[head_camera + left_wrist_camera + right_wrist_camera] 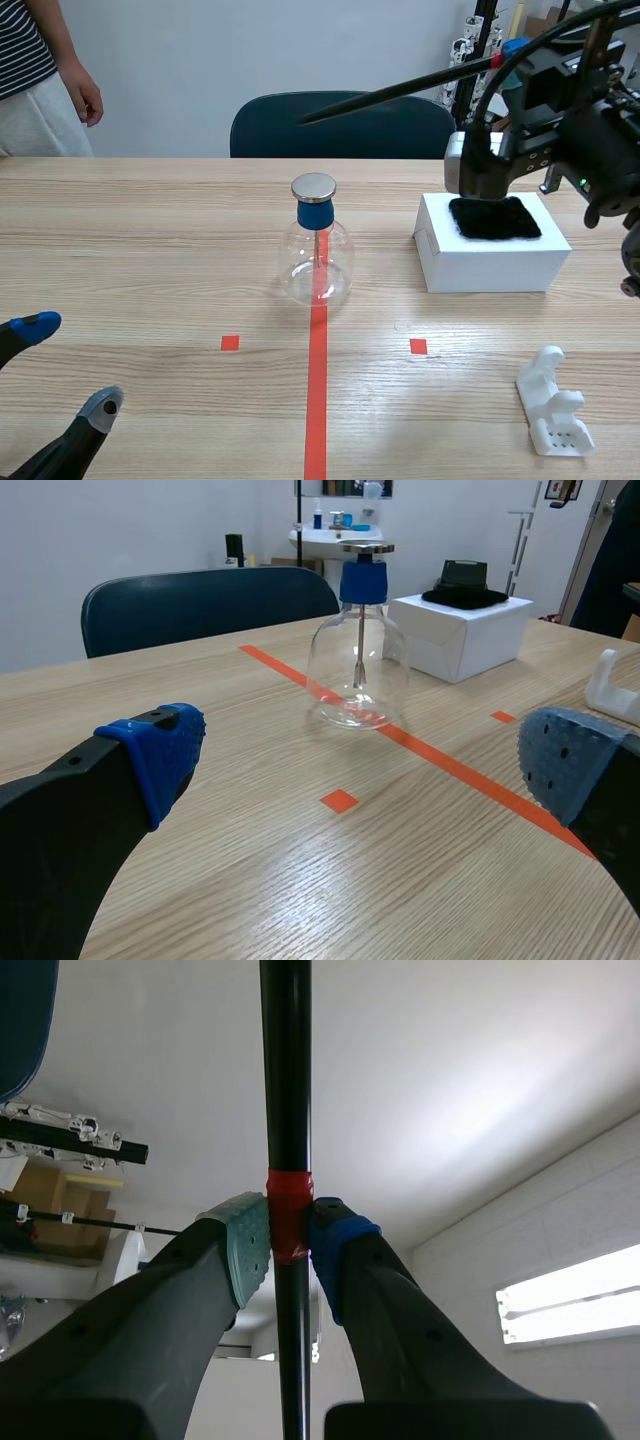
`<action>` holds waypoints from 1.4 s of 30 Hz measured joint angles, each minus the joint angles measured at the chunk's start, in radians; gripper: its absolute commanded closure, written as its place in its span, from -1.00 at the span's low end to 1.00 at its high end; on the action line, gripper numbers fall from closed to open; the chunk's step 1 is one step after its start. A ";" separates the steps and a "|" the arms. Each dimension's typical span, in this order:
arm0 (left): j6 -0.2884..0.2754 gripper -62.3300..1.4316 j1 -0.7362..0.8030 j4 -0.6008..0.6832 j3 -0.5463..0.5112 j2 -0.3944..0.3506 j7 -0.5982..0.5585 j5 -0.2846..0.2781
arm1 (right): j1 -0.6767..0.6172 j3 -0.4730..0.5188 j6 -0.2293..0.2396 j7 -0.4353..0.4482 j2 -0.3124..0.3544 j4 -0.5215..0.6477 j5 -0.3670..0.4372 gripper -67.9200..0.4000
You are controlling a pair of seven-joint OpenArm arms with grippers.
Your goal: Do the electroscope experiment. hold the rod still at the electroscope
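At table centre, electroscope is stood. Rod is clamped by R gripper, tip at 12 o'clock of cap, apart. L gripper is seen spread, empty. Step judged: approach. Next: tip to be lowered beside cap, then held still.

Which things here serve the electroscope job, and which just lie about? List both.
Job: long black rod with red band, gripped in the right claw; clear glass flask electroscope with blue collar and metal disc; black fuzzy cloth on white box.
Lying about: white plastic stand; dark blue chair.
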 measured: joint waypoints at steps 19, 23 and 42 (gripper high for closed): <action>0.000 -1.00 0.000 0.000 0.000 0.000 0.000 0.000 | -0.005 0.000 0.000 0.026 -0.042 -0.070 -0.113 0.84; 0.000 -1.00 0.000 0.000 0.000 0.000 0.000 0.000 | -0.005 0.000 0.000 0.028 -0.042 -0.070 -0.132 0.84; 0.000 -1.00 0.000 0.000 0.000 0.000 0.000 0.000 | -0.005 0.000 0.000 0.027 -0.056 -0.100 -0.160 0.84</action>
